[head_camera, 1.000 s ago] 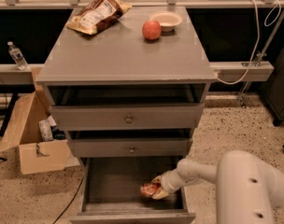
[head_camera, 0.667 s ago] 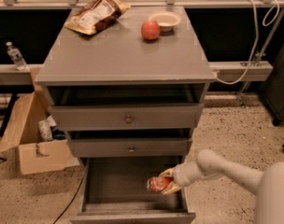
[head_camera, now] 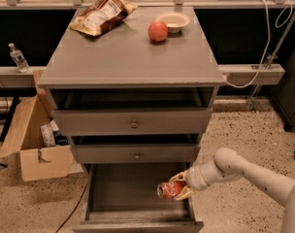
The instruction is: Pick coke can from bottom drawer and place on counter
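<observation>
The coke can, red with a silver end, lies tilted on its side in my gripper, which is shut on it. The gripper holds it above the right side of the open bottom drawer, which has a plain grey floor. My white arm reaches in from the lower right. The counter is the flat grey top of the cabinet, well above the gripper.
On the counter stand a snack bag, a red apple and a small white bowl. The two upper drawers are slightly open. An open cardboard box sits on the floor to the left. A bottle stands on the left ledge.
My gripper has lifted the can up and a little to the right from the drawer floor. The arm has drawn back to the right.
</observation>
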You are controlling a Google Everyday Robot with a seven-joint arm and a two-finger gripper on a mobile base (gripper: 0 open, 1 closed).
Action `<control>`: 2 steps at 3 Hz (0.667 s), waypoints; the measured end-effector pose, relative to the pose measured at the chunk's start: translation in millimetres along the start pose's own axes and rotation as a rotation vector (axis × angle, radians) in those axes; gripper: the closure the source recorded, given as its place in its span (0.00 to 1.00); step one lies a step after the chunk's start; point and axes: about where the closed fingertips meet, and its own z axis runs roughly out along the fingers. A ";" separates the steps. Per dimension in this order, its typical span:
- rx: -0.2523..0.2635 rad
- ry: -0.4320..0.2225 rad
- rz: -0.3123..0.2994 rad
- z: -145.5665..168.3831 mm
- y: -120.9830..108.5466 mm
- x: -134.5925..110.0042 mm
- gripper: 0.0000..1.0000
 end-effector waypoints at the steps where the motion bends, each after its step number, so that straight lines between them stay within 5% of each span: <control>1: 0.004 0.002 -0.011 -9.8 0.6 -11.3 1.00; 2: 0.047 0.042 -0.031 -54.9 7.0 -54.5 1.00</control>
